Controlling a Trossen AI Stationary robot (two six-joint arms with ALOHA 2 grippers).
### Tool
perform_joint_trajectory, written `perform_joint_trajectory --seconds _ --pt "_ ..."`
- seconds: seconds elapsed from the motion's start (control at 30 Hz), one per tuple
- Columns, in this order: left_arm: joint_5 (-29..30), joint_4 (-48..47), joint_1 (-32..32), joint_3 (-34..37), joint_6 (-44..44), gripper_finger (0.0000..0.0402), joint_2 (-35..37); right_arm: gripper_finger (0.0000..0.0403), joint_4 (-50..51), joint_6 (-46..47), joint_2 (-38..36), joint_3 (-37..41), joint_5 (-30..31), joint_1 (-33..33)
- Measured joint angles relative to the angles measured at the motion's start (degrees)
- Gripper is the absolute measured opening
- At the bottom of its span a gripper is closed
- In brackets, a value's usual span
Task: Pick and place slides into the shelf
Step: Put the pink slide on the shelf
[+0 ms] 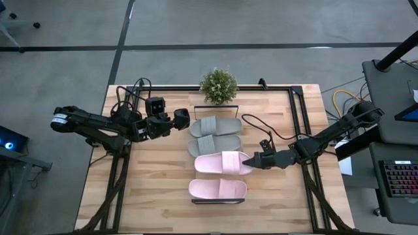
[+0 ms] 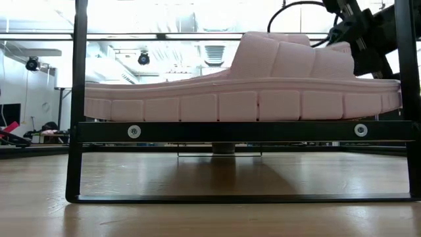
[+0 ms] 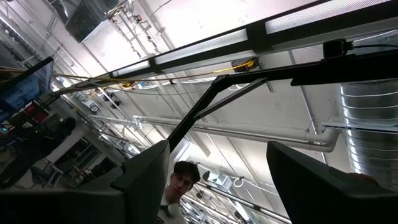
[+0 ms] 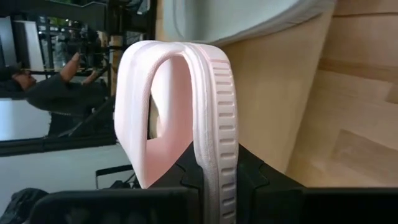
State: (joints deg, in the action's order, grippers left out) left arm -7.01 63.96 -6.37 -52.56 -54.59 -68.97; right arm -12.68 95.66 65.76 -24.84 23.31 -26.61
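Slides [image 1: 217, 162] lie crosswise on shelf [image 1: 219, 201], right hand [image 1: 253, 160] gripping one.

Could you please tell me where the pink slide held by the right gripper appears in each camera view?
High view: the held pink slide lies third in the row, right gripper at its end.
Low view: cannot tell it from the other pink slide; one fills the frame.
Left wrist view: not in it.
Right wrist view: centre, its edge between the fingers.
Shared landmark: the neighbouring grey slide.

Pink slide [image 4: 211, 124] edge clamped in right end effector [image 4: 214, 180].
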Motion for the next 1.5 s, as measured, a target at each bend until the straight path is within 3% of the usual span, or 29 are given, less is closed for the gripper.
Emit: perform_joint_trajectory --seconds 0.23,0.57,0.7,0.9,1.13,1.5 --pt "0.0 0.0 0.0 0.0 0.0 0.0254 -0.3 0.0029 0.0 0.8 0.0 0.9 -0.2 0.0" --pt "0.0 0.0 1.5 0.0 -0.2 0.0254 -0.3 0.0029 0.0 0.2 1.8 1.7 -5.6 1.3" --pt "0.0 0.0 1.6 0.0 -0.5 0.0254 -0.3 0.0028 -4.8 0.8 6.3 1.8 -7.3 2.2" --pt "0.0 0.0 1.7 0.0 -0.5 0.0254 -0.3 0.0028 -20.8 0.0 17.8 1.3 -8.4 3.4" --pt "0.0 0.0 1.7 0.0 -0.6 0.0254 -0.3 0.0028 -28.6 0.7 27.2 -1.2 -10.2 3.4" --pt "-0.2 0.0 1.6 0.0 -0.7 0.0254 -0.2 0.0028 -24.9 -0.9 23.8 -0.9 -10.2 3.4"
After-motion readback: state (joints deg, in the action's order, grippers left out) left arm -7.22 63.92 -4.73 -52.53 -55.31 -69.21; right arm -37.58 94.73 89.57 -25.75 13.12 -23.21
